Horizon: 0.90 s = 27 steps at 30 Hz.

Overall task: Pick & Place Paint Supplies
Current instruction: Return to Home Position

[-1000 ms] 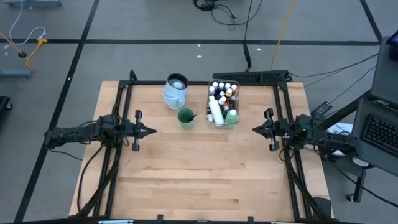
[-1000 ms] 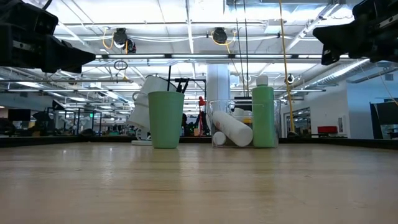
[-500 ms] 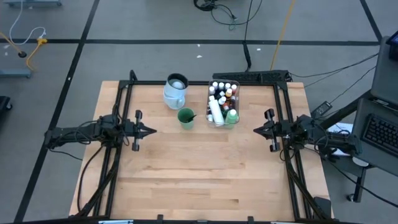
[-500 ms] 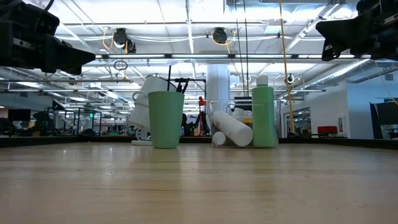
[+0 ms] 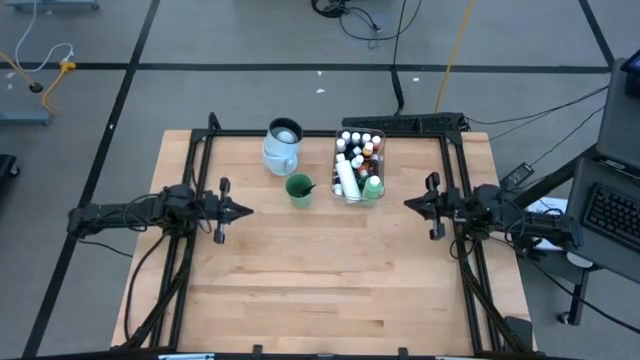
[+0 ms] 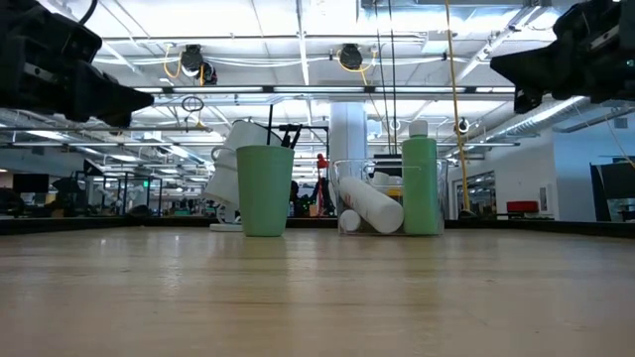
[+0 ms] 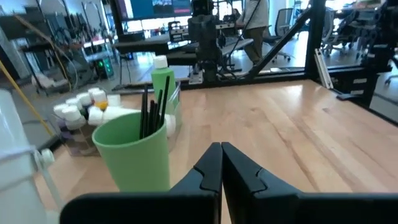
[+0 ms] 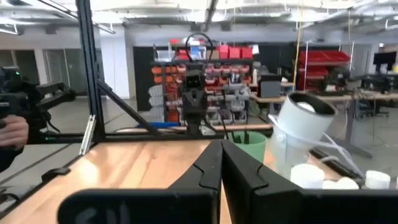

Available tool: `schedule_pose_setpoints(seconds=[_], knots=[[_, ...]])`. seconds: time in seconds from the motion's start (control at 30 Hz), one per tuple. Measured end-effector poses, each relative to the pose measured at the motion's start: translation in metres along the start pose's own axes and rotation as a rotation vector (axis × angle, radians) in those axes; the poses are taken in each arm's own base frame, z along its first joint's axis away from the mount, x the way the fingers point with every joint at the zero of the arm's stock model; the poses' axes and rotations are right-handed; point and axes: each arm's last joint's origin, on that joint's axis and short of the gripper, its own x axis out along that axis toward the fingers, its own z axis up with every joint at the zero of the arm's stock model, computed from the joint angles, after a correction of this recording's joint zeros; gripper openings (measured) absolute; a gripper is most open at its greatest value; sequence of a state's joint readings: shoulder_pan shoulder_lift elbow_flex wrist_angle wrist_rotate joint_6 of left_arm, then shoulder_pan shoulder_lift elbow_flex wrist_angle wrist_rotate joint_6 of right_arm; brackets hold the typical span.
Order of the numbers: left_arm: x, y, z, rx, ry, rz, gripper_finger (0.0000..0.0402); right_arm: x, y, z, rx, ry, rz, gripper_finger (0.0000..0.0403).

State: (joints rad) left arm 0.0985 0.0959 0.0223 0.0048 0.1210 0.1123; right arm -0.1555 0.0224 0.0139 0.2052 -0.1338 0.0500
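We logged paint bottles (image 5: 347,178) inside tub (image 5: 336,165) — far centre of worktop (image 5: 320,270) | left tool (image 5: 243,210) clenched, empty, left edge | right tool (image 5: 408,207) clenched, empty — nearer the tub

Centre of the low view, the light-green plastic cup (image 6: 265,190) hides part of the pale-blue jug (image 6: 226,159). Upper centre of the high view, the tiny capped paint bottles (image 5: 356,147) are too small for me to count.
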Motion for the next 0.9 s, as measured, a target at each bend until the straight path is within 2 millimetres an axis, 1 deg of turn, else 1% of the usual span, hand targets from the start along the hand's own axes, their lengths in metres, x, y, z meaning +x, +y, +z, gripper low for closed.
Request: schedule_pose_setpoints(seconds=[0.27, 0.4, 0.5, 0.8, 0.9], knots=[[0.003, 0.000, -0.004, -0.061, 0.051, 0.009, 0.0005, 0.000, 0.000, -0.003, 0.005, 0.031, -0.009, 0.0000], [0.005, 0.001, -0.008, -0.064, 0.098, 0.039, 0.0005, -0.001, -0.003, -0.009, 0.024, 0.093, -0.085, 0.0000], [0.006, 0.001, -0.010, -0.028, 0.120, 0.040, 0.0005, -0.001, -0.004, -0.012, 0.027, 0.123, -0.119, 0.0000], [0.008, 0.001, -0.011, -0.007, 0.139, 0.038, 0.0005, -0.001, -0.004, -0.010, 0.044, 0.097, -0.121, 0.0000], [0.007, 0.001, -0.011, -0.003, 0.139, 0.037, 0.0005, -0.001, -0.005, -0.010, 0.027, 0.095, -0.164, 0.0000]])
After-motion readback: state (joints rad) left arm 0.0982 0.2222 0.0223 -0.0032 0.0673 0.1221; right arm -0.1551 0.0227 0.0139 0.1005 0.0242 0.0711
